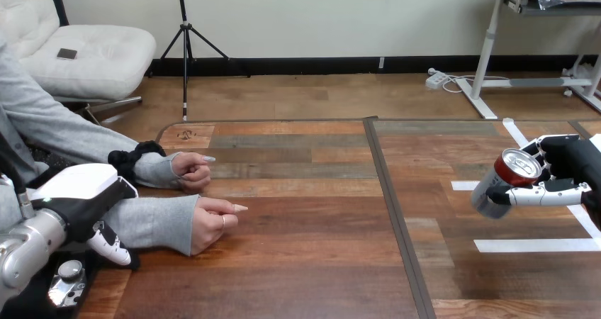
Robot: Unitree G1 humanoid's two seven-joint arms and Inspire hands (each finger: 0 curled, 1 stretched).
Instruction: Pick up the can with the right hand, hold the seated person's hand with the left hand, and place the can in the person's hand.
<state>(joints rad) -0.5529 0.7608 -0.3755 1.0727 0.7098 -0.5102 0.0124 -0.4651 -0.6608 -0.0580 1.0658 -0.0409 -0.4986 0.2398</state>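
A can (504, 180) with a red rim and silver top hangs tilted above the right half of the table, and my right hand (560, 171) is shut on it, fingers and thumb wrapped round its body. My left hand (91, 204) is at the left edge, lying over the person's grey sleeve behind the wrist, fingers pointing down; I cannot tell whether they grip the forearm. The person's nearer hand (212, 221) rests on the table with a finger pointing right. The person's farther hand (193, 171) lies loosely curled just behind it.
The wooden table (305, 262) has a dark seam (393, 213) running front to back in the middle. White tape strips (538, 245) mark the right half under the can.
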